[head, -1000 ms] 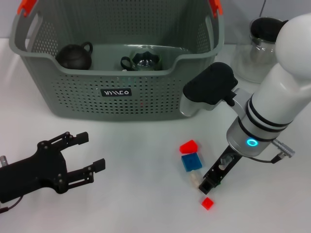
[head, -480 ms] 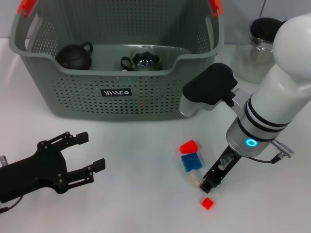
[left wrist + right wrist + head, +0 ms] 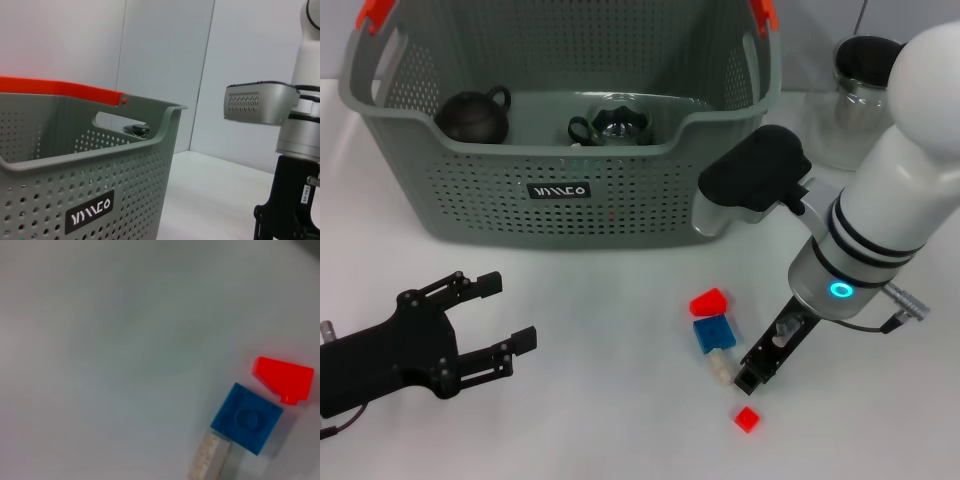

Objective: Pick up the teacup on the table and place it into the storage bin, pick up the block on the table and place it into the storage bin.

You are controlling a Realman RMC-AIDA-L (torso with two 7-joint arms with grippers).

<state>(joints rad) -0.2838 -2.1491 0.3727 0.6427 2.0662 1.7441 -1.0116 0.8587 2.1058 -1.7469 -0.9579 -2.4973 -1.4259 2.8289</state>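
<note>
On the white surface (image 3: 600,400), the storage bin (image 3: 560,205) stood at the back, holding a dark teapot (image 3: 472,115) and a glass teacup (image 3: 612,126). Right gripper (image 3: 735,378) hung low beside the blocks; whether its fingers were apart could not be told. Left gripper (image 3: 495,320) hung above the surface, fingers spread, nothing held. Blue block (image 3: 714,333) lay between a red wedge block (image 3: 709,301) and a pale block (image 3: 720,368), touching the latter; a small red block (image 3: 747,419) sat apart.
</note>
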